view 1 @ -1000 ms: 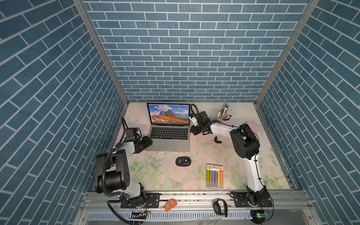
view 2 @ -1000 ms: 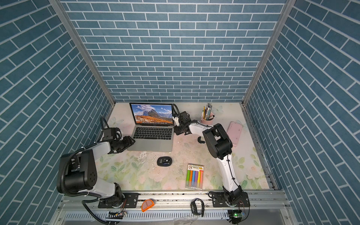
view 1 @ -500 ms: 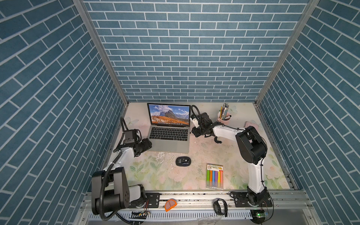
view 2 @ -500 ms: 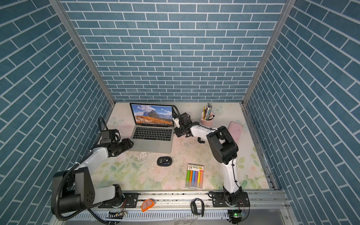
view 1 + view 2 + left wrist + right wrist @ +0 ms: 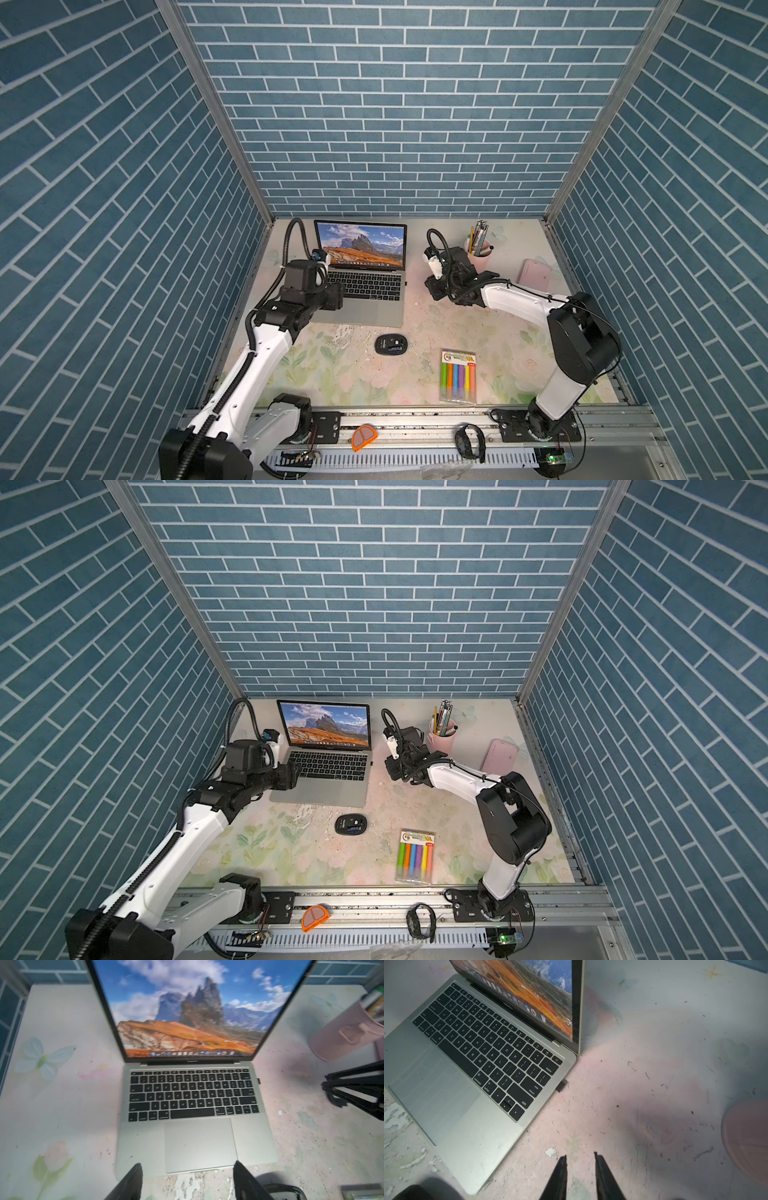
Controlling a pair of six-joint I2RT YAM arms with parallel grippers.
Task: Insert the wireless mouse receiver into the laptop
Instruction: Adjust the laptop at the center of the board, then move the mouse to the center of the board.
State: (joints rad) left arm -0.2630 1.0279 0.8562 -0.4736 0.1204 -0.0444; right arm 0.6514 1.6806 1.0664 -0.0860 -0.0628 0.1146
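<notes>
The right gripper (image 5: 580,1157) has backed off the laptop (image 5: 483,1142), jaws slightly apart, empty; the receiver (image 5: 561,1086) sits plugged in; the left gripper (image 5: 187,1169) is spread wide, empty.

Matt metal, black plastic and a worn printed table.
The laptop (image 5: 483,1147) has a smooth, matt silver metal body, matt black plastic keys (image 5: 483,1043) and a glossy screen (image 5: 187,1012). The wireless mouse receiver (image 5: 561,1086) looks like dark matt plastic. The table (image 5: 654,1064) has a floral printed cover, scratched, with white flaked patches. The pink cup (image 5: 342,1041) looks smooth and matt. The marker pack (image 5: 458,376) is shiny clear plastic.
</notes>
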